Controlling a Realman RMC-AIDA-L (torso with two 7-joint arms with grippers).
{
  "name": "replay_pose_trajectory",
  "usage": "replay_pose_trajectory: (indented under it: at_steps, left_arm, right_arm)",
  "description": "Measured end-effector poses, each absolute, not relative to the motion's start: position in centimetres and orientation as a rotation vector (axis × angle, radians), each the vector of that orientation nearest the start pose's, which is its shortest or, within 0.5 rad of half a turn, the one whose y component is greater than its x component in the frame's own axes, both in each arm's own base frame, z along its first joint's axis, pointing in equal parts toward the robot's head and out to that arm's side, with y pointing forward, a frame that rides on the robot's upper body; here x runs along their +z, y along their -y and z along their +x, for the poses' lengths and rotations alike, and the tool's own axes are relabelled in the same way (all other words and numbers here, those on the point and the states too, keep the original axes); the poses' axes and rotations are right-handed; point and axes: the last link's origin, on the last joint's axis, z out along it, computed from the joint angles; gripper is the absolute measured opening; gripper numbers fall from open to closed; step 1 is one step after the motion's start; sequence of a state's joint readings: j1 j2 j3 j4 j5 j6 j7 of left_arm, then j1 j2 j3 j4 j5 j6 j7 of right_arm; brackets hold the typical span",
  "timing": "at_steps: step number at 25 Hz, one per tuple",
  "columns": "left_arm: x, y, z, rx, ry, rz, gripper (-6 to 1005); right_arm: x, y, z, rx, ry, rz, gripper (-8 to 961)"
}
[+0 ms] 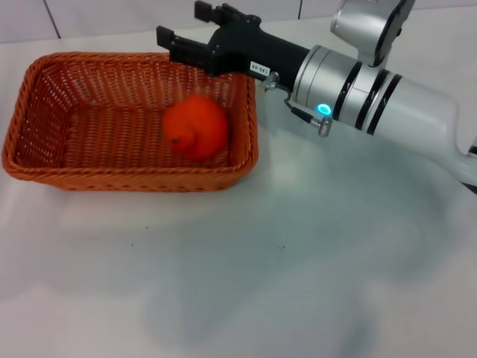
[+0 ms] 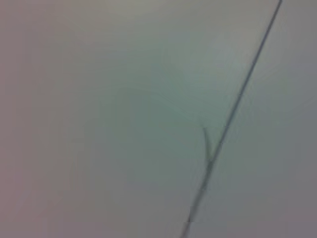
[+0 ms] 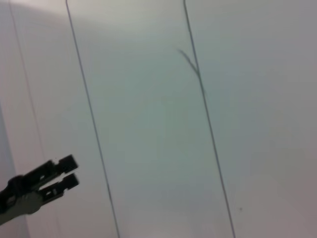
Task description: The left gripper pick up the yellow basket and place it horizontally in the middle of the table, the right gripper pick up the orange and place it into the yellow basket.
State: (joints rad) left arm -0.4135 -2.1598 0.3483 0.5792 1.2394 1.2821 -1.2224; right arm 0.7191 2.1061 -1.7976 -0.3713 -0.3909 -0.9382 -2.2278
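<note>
The orange (image 1: 196, 127) lies inside the yellow basket (image 1: 45, 168), at the bench's (image 1: 298, 283) ten o'clock. The right gripper (image 1: 181, 30), jaws spread and empty, hovers above the basket's far rim. Both placements look done.

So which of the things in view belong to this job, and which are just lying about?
Part of the job:
- yellow basket on the table
- orange, lying inside the basket
- right tool, open, above the basket's far rim
- left tool, away from the basket, seen only in the right wrist view

Not part of it:
- wall with its seams; no stray items show
</note>
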Motion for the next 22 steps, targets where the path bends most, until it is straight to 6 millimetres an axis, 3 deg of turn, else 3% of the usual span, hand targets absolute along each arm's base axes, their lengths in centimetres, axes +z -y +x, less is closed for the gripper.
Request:
replay_pose_trajectory:
  at_steps: [4, 7, 12, 22]
  left_arm:
    - [10.1, -34.3, -33.4, -1.115, 0.728, -1.461, 877]
    - [10.4, -34.3, -34.2, -1.011, 0.690, -1.447, 877]
    - [10.2, -34.0, -35.7, -0.843, 0.654, -1.437, 877]
    - [9.8, -32.0, -38.7, -0.683, 0.677, -1.375, 877]
  right_arm:
    - [-8.0, -39.6, 16.3, -0.708, 2.148, -0.557, 756]
    - [-7.0, -39.9, 17.2, -0.809, 2.109, -0.524, 940]
    - [-4.5, -40.0, 20.1, -1.078, 2.031, -0.449, 940]
    - [0.8, -37.9, 28.4, -1.478, 1.792, -0.577, 940]
